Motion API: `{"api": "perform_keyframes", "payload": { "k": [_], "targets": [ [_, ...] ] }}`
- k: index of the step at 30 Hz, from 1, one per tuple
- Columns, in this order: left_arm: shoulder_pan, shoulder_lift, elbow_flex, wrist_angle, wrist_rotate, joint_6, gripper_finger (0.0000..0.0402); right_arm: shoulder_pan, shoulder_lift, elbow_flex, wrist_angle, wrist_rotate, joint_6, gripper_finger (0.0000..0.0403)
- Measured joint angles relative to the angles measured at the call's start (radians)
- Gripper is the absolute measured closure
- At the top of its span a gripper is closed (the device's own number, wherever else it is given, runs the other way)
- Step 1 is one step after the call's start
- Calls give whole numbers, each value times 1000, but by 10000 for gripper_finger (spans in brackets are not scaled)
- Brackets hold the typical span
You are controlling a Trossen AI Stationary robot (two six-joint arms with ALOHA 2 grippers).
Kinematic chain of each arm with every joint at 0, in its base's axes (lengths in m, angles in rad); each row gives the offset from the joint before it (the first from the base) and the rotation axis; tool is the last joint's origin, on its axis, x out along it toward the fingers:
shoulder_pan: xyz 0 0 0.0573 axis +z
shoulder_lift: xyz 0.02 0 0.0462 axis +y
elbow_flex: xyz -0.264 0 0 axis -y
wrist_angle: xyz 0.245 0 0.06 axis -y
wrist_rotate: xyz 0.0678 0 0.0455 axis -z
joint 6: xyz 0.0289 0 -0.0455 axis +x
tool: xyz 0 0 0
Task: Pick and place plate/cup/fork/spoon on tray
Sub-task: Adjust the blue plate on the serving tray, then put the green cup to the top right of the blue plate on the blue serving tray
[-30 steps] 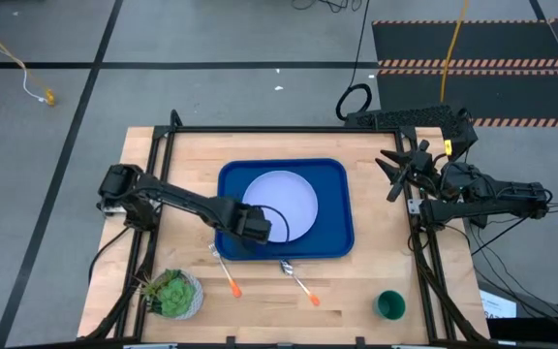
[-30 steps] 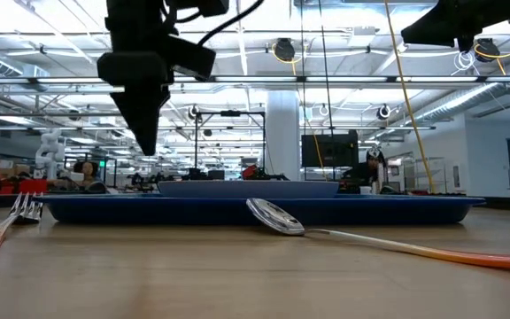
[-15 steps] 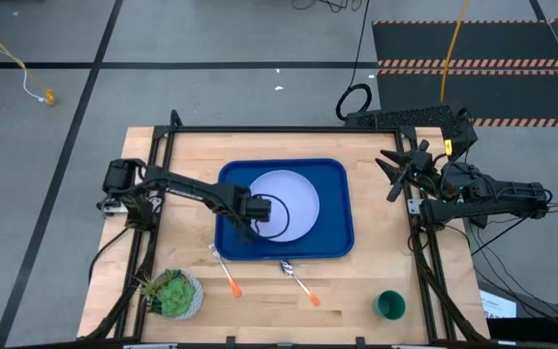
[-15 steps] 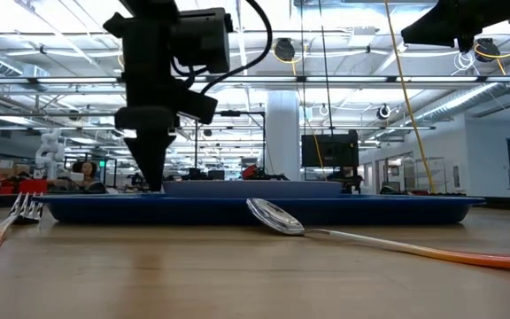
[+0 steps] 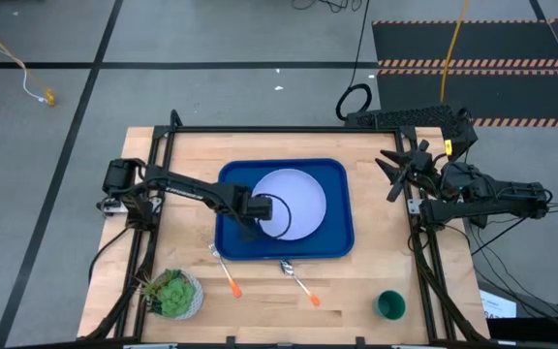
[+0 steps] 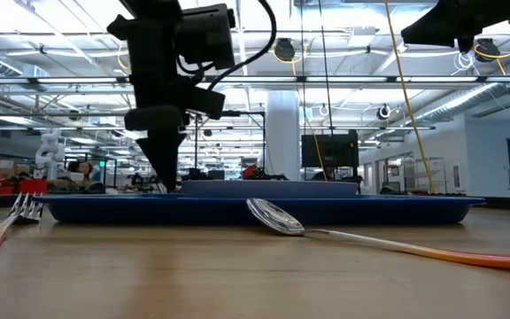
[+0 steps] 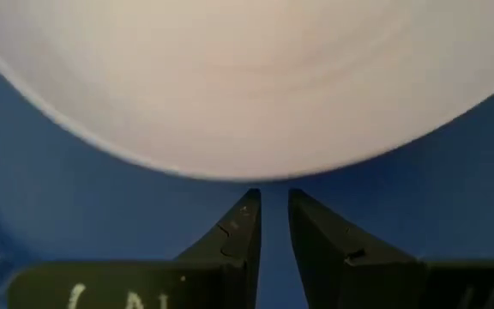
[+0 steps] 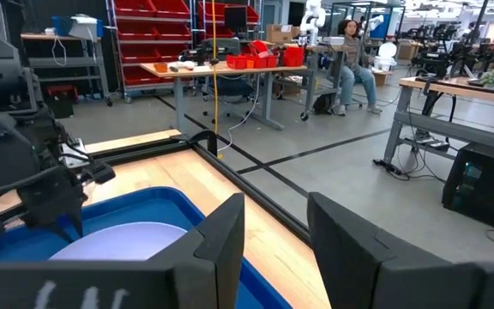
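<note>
The pale plate (image 5: pixel 298 202) lies flat in the blue tray (image 5: pixel 332 237). My left gripper (image 5: pixel 258 215) points down inside the tray at the plate's left rim. Its fingers (image 7: pixel 273 196) are open by only a narrow gap, with nothing between them. In the low view it reaches down to the tray (image 6: pixel 165 182). The fork (image 5: pixel 223 271) and the spoon (image 5: pixel 298 279) lie on the table in front of the tray, handles toward the near edge. The dark green cup (image 5: pixel 390 305) stands at the near right. My right gripper (image 5: pixel 398 173) waits open at the table's right side. My left gripper meets the plate's rim (image 7: pixel 264 177) on its left side with the tips of both fingers (image 7: pixel 245 206). Nothing lies between them. It comes from above, pointing steeply down. The plate lies flat on the tray floor.
A small white pot with a green plant (image 5: pixel 172 294) stands at the near left corner. Black frame rails (image 5: pixel 163 145) run along the table's far, left and right sides. Bare wood lies between the tray and the cup.
My left gripper has sunk into the tray and gone toward the far edge, up to the plate's left rim. The plate has slid a little toward the table's right edge, staying flat in the tray. The right arm has kept still.
</note>
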Motion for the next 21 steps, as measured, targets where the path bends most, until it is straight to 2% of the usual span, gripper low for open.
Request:
{"api": "perform_keyframes", "payload": {
  "k": [3,6,11,14,16,19,21],
  "targets": [
    [3,-26,8,-75,-67,0,335,0,0,0,-13,0,0,282],
    [11,-78,15,-55,-170,14,335,0,2,0,-31,-10,2,282],
    [26,-205,15,137,-313,97,335,0,48,0,-78,-174,50,282],
    [30,-262,15,315,-314,209,335,0,109,11,-104,-300,104,282],
    [30,-287,-2,453,-305,292,335,2,176,51,-114,-341,145,282],
    [43,-310,-77,696,-199,397,335,18,305,151,-214,-395,182,282],
    [60,-313,-145,876,-107,411,335,37,398,237,-304,-397,184,282]
  ]
}}
